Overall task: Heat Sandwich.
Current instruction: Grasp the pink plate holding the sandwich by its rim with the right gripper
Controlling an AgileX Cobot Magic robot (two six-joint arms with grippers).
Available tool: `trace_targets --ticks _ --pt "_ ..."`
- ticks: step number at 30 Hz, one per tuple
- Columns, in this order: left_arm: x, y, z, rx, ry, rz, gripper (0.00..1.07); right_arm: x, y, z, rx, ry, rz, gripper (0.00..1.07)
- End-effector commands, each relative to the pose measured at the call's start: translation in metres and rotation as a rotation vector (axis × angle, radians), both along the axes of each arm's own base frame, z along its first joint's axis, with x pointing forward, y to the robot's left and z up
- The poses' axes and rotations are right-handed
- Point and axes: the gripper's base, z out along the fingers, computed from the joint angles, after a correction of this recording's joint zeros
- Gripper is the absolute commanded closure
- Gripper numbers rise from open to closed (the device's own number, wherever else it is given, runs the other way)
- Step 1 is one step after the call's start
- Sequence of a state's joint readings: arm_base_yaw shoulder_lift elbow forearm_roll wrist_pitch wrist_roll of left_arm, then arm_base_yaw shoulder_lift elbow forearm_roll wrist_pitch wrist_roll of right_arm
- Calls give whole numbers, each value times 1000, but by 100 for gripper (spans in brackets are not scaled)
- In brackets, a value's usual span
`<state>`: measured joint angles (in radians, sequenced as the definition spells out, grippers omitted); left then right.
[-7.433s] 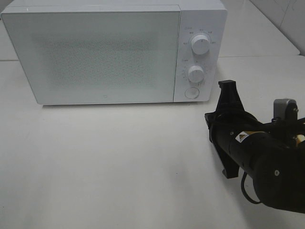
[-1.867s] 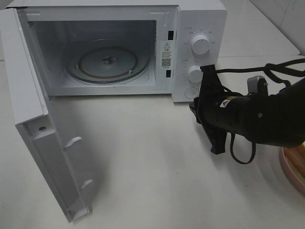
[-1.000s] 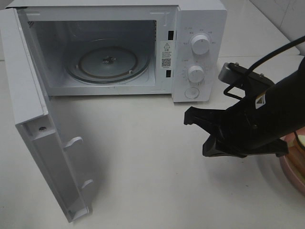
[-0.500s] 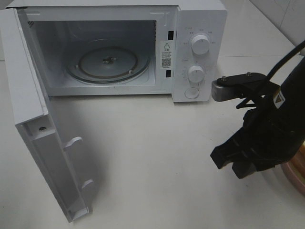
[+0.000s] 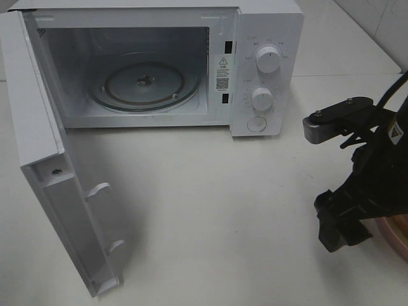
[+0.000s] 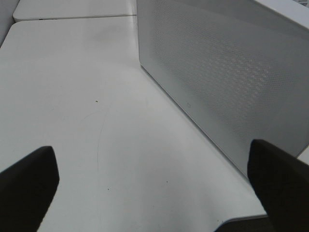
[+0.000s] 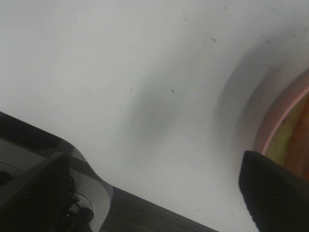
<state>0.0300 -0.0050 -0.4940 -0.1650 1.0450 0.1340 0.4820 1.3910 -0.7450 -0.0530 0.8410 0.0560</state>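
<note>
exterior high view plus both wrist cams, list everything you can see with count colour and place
microwave: 1, white, back of the table
door: 1, white, swung open to the left
turntable: 1, clear glass, inside the microwave
knobs: 2, white, microwave's right panel
button: 1, white, below the knobs
plate: 1, pink, table's right edge, only its rim seen
sandwich: 1, yellowish sliver on the plate
table: 1, white, under everything
left gripper: 1, black, open, beside the door's outer face
right gripper: 1, black, open, over the table next to the plate
</note>
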Motion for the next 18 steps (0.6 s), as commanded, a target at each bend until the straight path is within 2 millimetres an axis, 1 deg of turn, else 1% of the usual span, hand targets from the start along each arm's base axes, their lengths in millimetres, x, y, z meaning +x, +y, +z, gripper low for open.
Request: trace_targets --ticks 1,5,7,9,18 --pt "-3 -1 0 -10 -25 2 7 1 -2 2 -14 -8 13 5" --pt "-3 -1 0 -10 -25 2 7 4 -10 2 -9 1 -34 6" --pt "-3 -1 0 -10 -25 2 7 6 -21 2 -26 16 -74 7" --pt "-3 -1 0 -10 -25 2 7 8 -28 2 -34 24 -85 7" --pt "-3 -1 0 -10 -25 2 7 14 -43 1 -33 12 -146 9"
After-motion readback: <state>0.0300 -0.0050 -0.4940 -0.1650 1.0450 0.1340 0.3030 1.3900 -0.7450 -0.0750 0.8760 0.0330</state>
